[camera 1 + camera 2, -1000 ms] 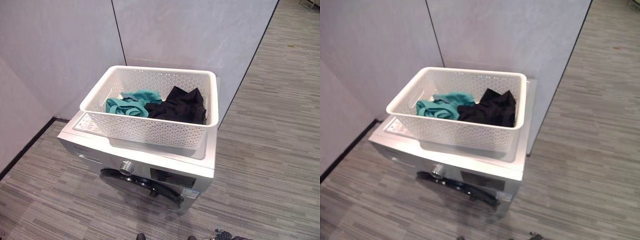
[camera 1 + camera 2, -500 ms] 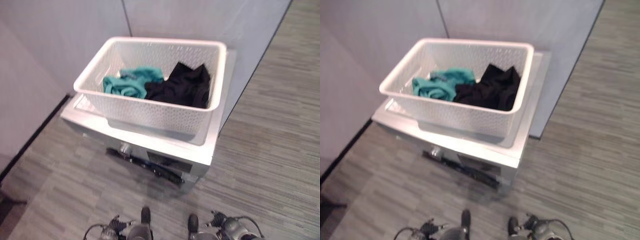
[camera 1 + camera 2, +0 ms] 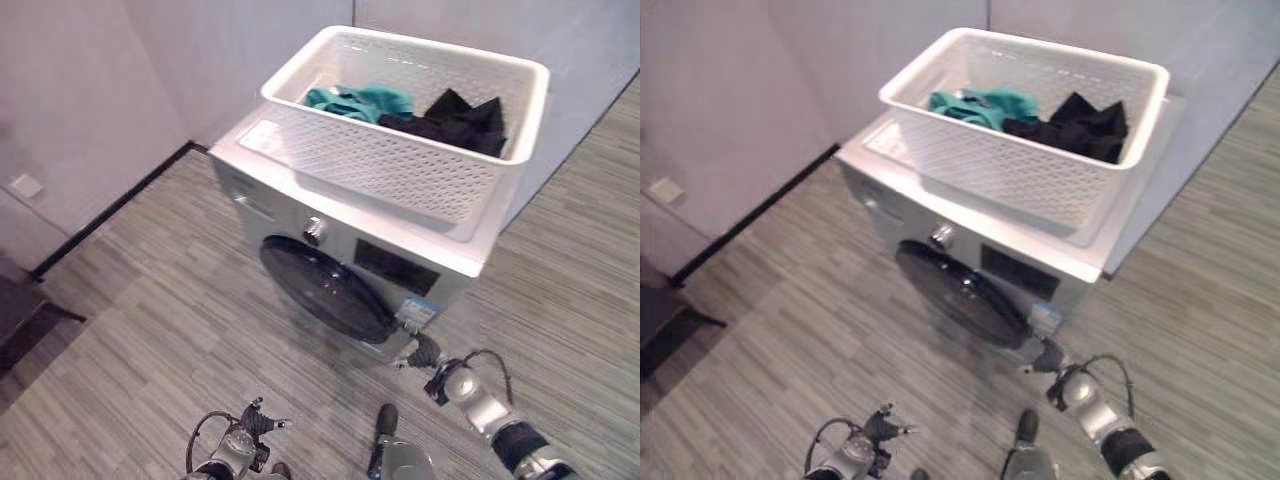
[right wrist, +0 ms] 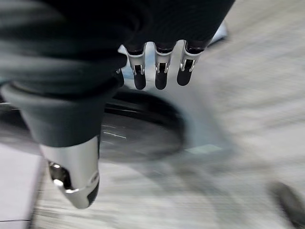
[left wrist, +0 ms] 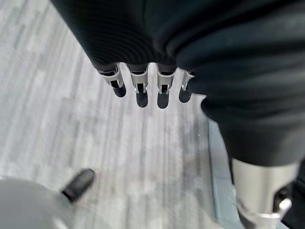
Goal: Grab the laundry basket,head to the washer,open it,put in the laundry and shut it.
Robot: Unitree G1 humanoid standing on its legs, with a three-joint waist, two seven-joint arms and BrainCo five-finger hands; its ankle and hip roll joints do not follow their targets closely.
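- The white laundry basket [image 3: 400, 160] stands on the top surface of the washer [image 3: 350, 270], lying across most of it. A narrow strip of the top shows in front of the basket.
- The basket holds a teal garment [image 3: 358, 99] toward the left and a black garment [image 3: 455, 120] toward the right, both below the rim.
- The washer's round dark door [image 3: 325, 290] is closed. A silver knob [image 3: 314, 230] sits on the panel above it, with a dark display [image 3: 398, 268] to the right of the knob.
- The washer backs against the wall panels [image 3: 220, 50]. A dark baseboard [image 3: 110, 215] runs along the wall to the washer's left.
- The striped floor [image 3: 170, 340] lies open in front of the washer and on both sides.
- The right hand [image 3: 424, 352] hangs low, near the washer's lower front right corner. In the right wrist view its fingers [image 4: 160, 71] are straight and hold nothing, with the door just past them.
- The left hand [image 3: 255, 418] hangs low over the floor, well apart from the washer. Its fingers [image 5: 140, 88] are straight and hold nothing.
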